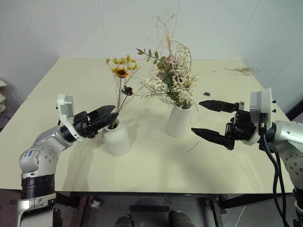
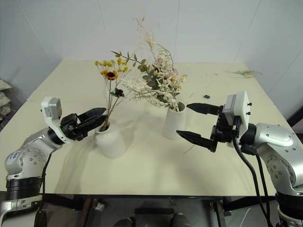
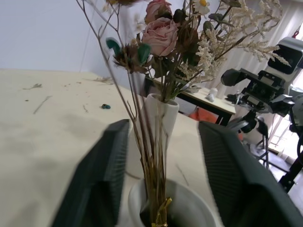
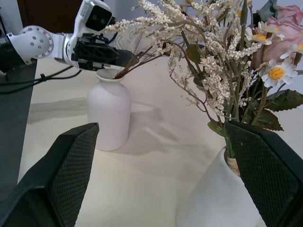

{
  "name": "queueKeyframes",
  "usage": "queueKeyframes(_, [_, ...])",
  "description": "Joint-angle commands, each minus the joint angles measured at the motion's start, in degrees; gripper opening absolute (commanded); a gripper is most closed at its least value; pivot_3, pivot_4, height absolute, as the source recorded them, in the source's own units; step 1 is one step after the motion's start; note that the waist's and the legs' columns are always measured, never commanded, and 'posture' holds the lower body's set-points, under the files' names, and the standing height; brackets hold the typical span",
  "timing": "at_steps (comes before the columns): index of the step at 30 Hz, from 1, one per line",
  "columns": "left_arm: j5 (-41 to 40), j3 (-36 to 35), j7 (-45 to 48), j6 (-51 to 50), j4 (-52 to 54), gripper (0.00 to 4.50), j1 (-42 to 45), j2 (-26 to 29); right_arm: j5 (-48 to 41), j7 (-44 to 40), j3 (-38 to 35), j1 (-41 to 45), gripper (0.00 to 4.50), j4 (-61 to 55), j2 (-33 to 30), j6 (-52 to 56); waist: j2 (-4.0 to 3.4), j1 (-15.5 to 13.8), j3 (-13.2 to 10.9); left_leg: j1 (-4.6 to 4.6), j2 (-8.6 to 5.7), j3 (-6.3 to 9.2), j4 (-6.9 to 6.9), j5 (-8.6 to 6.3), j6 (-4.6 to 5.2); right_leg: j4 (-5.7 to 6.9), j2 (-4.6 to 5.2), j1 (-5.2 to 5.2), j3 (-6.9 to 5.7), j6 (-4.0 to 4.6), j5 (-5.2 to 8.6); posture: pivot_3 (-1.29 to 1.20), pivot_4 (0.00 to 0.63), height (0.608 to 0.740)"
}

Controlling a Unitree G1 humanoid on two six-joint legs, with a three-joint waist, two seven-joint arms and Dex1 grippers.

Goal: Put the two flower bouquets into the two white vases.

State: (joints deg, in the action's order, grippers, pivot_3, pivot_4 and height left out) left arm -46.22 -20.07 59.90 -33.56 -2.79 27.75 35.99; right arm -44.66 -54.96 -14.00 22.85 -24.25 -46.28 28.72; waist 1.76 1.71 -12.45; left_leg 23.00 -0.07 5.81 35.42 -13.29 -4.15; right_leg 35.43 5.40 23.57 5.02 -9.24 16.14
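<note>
Between the parted fingers of the left gripper, the yellow-orange bouquet stands in the short vase; back straight off without brushing stems. Just past the wide-open, empty right gripper, the bushy bouquet fills the taller vase

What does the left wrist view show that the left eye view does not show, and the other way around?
Left wrist view alone: the other table and the curtains in the room beyond.

Left eye view, but not left wrist view: the yellow-orange blooms on top of the short vase's thin stems and the table's front edge.

Both: the taller vase holding the bushy bouquet, and the open right tool beside it.
</note>
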Motion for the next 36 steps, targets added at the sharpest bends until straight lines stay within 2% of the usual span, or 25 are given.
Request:
queueKeyframes(1, [-2.21, -2.64, 2.18, -0.31, 3.04, 3.85, -0.82, 3.18, -0.30, 0.01, -1.63, 0.20, 4.50, -0.40, 0.12, -1.34, 0.00, -0.06, 0.00, 0.00, 0.00, 0.00, -0.01, 0.00, 0.00, -0.01, 0.00, 0.00, 0.00, 0.00, 0.00, 0.00, 0.150, 0.740])
queueKeyframes(3, [-2.91, -2.98, 2.87, -1.37, 3.41, 4.49, -1.30, 4.69, 0.00, -0.24, -1.31, 0.54, 4.50, 0.27, 0.41, -1.79, 0.00, -0.07, 0.00, 0.00, 0.00, 0.00, -0.01, 0.00, 0.00, -0.05, 0.01, -0.02, 0.00, 0.00, 0.00, 0.00, 0.150, 0.740])
queueKeyframes(6, [-1.74, -2.92, 4.54, -0.65, 1.99, 4.49, -1.51, 7.00, 0.77, -0.62, -0.17, 1.78, 4.50, 1.70, 1.17, -2.66, 0.00, -0.07, 0.00, 0.00, 0.00, 0.00, -0.02, 0.00, 0.00, -0.08, 0.01, -0.02, -0.01, 0.01, 0.00, 0.00, 0.150, 0.740])
queueKeyframes(11, [0.00, -0.67, 6.45, 0.70, -0.98, 4.49, 0.59, 7.59, 1.69, -1.41, 0.97, 3.11, 4.50, 3.26, 2.03, -3.58, 0.00, -0.06, 0.00, -0.01, 0.00, -0.01, -0.07, 0.00, 0.00, -0.09, 0.01, -0.02, -0.01, 0.03, 0.02, 0.00, 0.150, 0.740])
queueKeyframes(18, [5.07, 7.22, 14.82, 1.41, -12.50, 4.49, 10.53, 8.38, 2.04, -2.05, 1.22, 4.46, 4.50, 4.30, 1.63, -3.78, 0.00, -0.10, 0.00, 0.03, -0.01, -0.01, -0.10, 0.00, 0.00, -0.15, 0.01, -0.01, -0.03, 0.01, 0.00, 0.00, 0.150, 0.740])
queueKeyframes(27, [10.02, 15.08, 26.00, 0.54, -24.92, 4.49, 22.25, 6.57, 1.80, -1.05, -0.14, 3.23, 4.50, 2.52, 0.74, -2.85, 0.00, -0.02, 0.00, 0.06, 0.00, -0.01, -0.27, -0.01, 0.02, -0.19, -0.01, 0.07, -0.05, 0.01, 0.02, 0.00, 0.150, 0.740])
queueKeyframes(36, [7.86, 15.59, 31.30, -6.52, -27.92, 4.49, 26.89, 5.60, 1.15, 0.50, -1.45, 1.85, 4.50, 0.77, 0.29, -1.97, 0.00, 0.17, 0.00, 0.08, 0.01, 0.00, -0.27, -0.01, 0.02, -0.17, -0.01, 0.09, -0.05, 0.00, 0.01, 0.00, 0.150, 0.740])
